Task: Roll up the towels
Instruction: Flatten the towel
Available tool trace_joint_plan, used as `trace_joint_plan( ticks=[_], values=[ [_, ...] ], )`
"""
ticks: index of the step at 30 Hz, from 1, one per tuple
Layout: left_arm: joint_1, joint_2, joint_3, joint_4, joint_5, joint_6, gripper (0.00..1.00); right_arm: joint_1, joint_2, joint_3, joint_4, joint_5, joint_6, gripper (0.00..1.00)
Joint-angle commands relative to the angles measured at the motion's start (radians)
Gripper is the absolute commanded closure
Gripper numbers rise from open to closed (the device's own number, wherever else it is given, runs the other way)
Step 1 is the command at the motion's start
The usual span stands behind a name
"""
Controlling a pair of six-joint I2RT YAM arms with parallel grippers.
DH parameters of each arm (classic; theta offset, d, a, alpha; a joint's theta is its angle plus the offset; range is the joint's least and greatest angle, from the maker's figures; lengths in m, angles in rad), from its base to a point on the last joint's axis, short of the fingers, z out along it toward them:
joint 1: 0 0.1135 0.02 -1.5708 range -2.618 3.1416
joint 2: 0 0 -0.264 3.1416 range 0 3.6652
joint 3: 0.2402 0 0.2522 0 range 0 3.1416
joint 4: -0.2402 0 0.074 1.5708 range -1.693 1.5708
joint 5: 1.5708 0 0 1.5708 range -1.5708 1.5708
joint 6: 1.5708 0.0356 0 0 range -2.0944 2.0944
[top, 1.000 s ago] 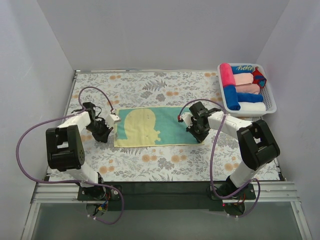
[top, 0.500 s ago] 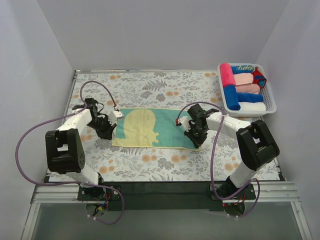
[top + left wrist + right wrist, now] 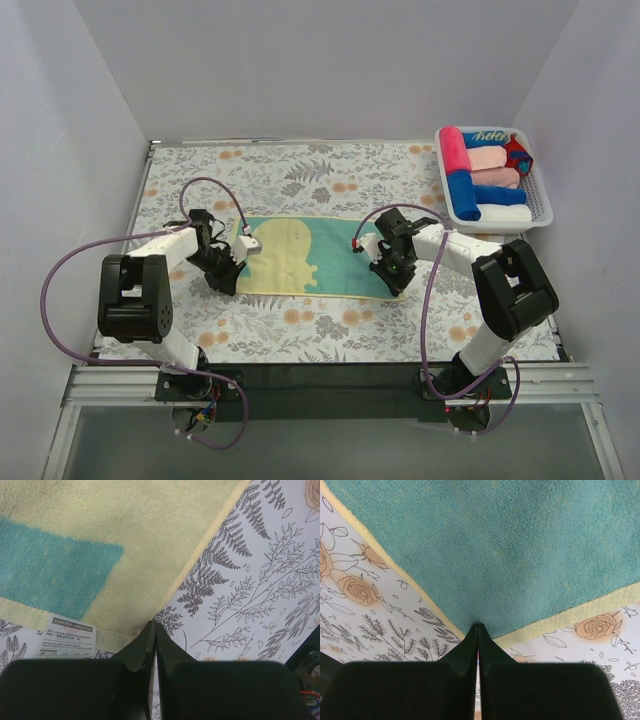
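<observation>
Towel [image 3: 320, 258], teal with a large yellow figure, lies spread flat on the floral bench [image 3: 300, 330] between the two arms, with no turn of a roll in it yet. At its near left corner the left end effector [image 3: 230, 280] is closed tight; the left wrist view shows the fingertips [image 3: 150, 635] meeting on the yellow hem, with a white tag [image 3: 67, 636] just beside them, so it appears to be pinching the cloth. At the near right corner the right end effector [image 3: 395, 283] is likewise clamped shut, its tips biting the edge where the teal meets the yellow border in the right wrist view. Over the last second the left arm has swung inward and carried its end of the towel toward the middle, so the cloth now sits a little shorter and skewed, while the right arm has shifted only slightly. That looks like squaring up or gathering the left end to start the roll, so I judge the rolling proper barely begun. Further back the towel's far edge rests free on the bench. At the far right corner a white basket [image 3: 545, 205] holds rolled towels [image 3: 462, 190] in pink, blue, peach and white, well apart from the work.
</observation>
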Motion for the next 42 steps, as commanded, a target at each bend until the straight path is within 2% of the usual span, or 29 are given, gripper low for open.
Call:
trace_joint_plan(
  ticks=[1,8,11,18,25,32,37,42],
  values=[
    [0.0,0.009,-0.048,0.082,-0.141,-0.027,0.99,0.002,0.014,-0.018,-0.009,0.043,-0.02,0.99],
    [0.027,-0.029,-0.065,0.024,-0.199,0.013,1.0,-0.018,0.023,-0.048,0.023,0.106,-0.058,0.99],
    [0.027,-0.053,-0.053,-0.013,-0.163,0.036,1.0,-0.024,0.022,-0.035,0.022,0.087,-0.057,0.99],
    [0.02,-0.096,0.077,-0.099,0.049,0.019,0.95,-0.022,0.014,-0.005,-0.001,0.009,-0.048,0.99],
    [-0.003,-0.038,0.126,-0.031,0.078,-0.065,0.94,-0.022,0.029,0.005,-0.003,-0.002,-0.038,0.99],
    [-0.005,0.049,0.097,0.044,0.034,-0.081,0.94,-0.024,0.043,0.008,-0.003,0.012,-0.034,0.99],
    [-0.002,0.045,0.022,0.076,-0.101,-0.059,0.95,-0.022,0.057,-0.007,0.003,0.044,-0.049,0.99],
    [0.045,0.01,-0.042,0.068,-0.21,0.013,0.96,-0.031,0.06,-0.056,0.026,0.095,-0.072,0.99]
  ],
)
